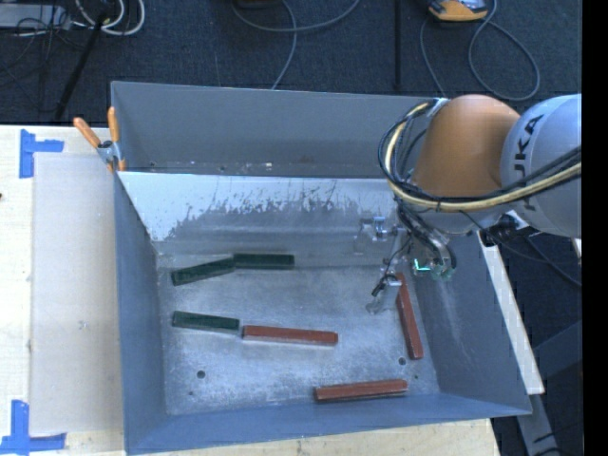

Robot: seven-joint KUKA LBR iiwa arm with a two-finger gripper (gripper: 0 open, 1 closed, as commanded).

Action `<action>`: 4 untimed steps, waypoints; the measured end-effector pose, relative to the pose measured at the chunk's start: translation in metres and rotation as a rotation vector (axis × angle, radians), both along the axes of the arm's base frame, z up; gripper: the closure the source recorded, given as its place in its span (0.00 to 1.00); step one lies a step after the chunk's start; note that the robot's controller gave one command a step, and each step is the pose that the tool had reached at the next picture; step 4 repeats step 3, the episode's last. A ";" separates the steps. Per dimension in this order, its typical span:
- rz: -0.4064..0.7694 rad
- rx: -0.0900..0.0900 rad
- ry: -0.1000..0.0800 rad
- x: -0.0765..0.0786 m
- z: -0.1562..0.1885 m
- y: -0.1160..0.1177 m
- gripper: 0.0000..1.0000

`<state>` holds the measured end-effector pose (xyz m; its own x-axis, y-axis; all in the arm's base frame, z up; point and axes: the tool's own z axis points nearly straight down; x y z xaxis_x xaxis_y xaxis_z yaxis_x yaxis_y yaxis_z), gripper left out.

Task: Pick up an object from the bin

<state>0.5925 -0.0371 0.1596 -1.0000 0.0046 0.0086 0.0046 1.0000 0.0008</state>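
Grey metal bin (pixel 142 331) held six sticks: three dark green ones (pixel 205 322) toward 9 o'clock and three reddish-brown ones (pixel 290 335) from centre round to 4 o'clock. The gripper (pixel 384 291) hung at 3 o'clock by the upper end of the rightmost brown stick (pixel 410 326); whether its claw was apart or together could not be told. The arm (pixel 546 160) showed the letters "UKA".

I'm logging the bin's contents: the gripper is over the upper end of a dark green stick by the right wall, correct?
Not quite. The camera view shows that the stick by the right wall, with the gripper over its upper end, is reddish-brown, not dark green. The rest stands.
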 end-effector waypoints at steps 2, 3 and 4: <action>-0.014 -0.001 -0.006 -0.069 -0.079 0.108 1.00; -0.049 0.001 -0.016 -0.075 0.044 0.119 1.00; -0.049 0.001 -0.016 -0.075 0.044 0.119 1.00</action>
